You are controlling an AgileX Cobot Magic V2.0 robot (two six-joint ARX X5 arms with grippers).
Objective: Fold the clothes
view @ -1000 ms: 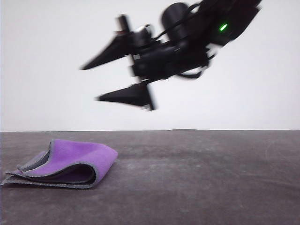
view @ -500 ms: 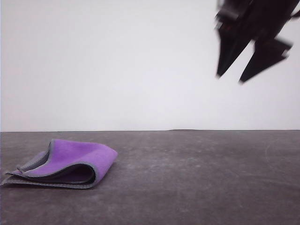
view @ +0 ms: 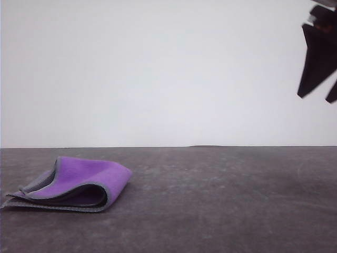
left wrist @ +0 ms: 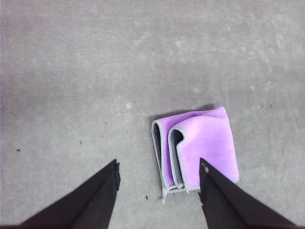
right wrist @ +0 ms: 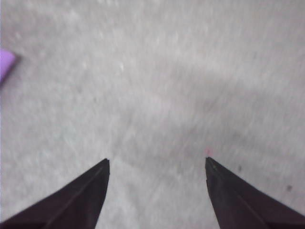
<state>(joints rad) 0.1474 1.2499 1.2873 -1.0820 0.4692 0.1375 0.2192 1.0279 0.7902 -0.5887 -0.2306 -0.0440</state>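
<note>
the purple cloth (view: 73, 184) lay folded at the lower left of the desk (view: 221, 200). both grippers, left gripper (left wrist: 157, 169) and right gripper (right wrist: 156, 162), hung released and empty, only the left above it. the fold looked finished; next probably only a flattening press.

we see bright, even, soft light with faint shadows under the cloth (left wrist: 198, 150), and motion blur smearing our right wrist view

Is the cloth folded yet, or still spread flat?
Folded. The cloth lies doubled over on the table, purple outside, stacked grey edges showing; both grippers are off it.
</note>
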